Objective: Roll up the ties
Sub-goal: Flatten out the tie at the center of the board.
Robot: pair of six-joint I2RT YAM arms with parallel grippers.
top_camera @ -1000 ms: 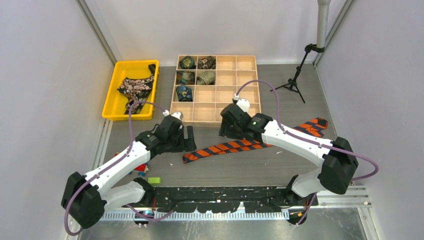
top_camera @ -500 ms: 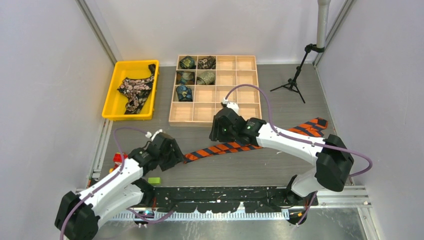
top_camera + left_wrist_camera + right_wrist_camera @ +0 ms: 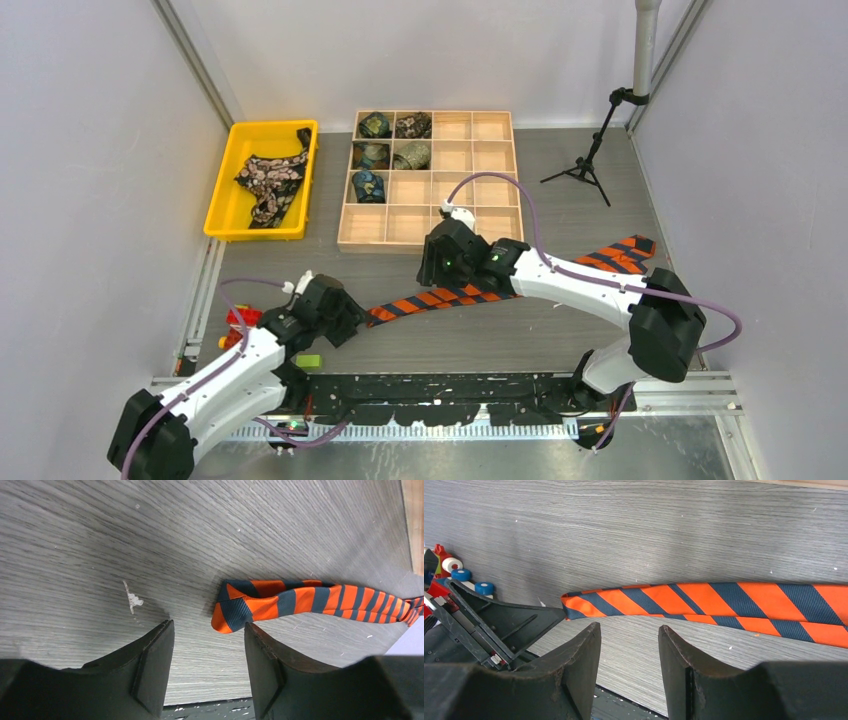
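Observation:
An orange-and-dark-blue striped tie (image 3: 480, 293) lies flat across the table, its narrow end (image 3: 377, 313) at the left and its wide end (image 3: 625, 252) at the right. My left gripper (image 3: 352, 318) is open and empty, its tips just short of the narrow end (image 3: 235, 611). My right gripper (image 3: 437, 272) is open and empty, over the tie's middle stretch (image 3: 704, 602). A black tie with pink flowers (image 3: 268, 180) lies in the yellow bin (image 3: 228, 205). Several small rolled ties (image 3: 375, 155) sit in the wooden grid box (image 3: 480, 185).
Small coloured toy blocks (image 3: 240, 320) and a green block (image 3: 308, 361) lie at the near left by my left arm; they also show in the right wrist view (image 3: 461, 574). A black tripod (image 3: 585, 165) stands at the back right. The black base rail (image 3: 440, 400) runs along the near edge.
My left arm has pulled back toward the near left and come down behind the tie's narrow end. My right gripper has shifted slightly left over the tie. The tie has barely moved.

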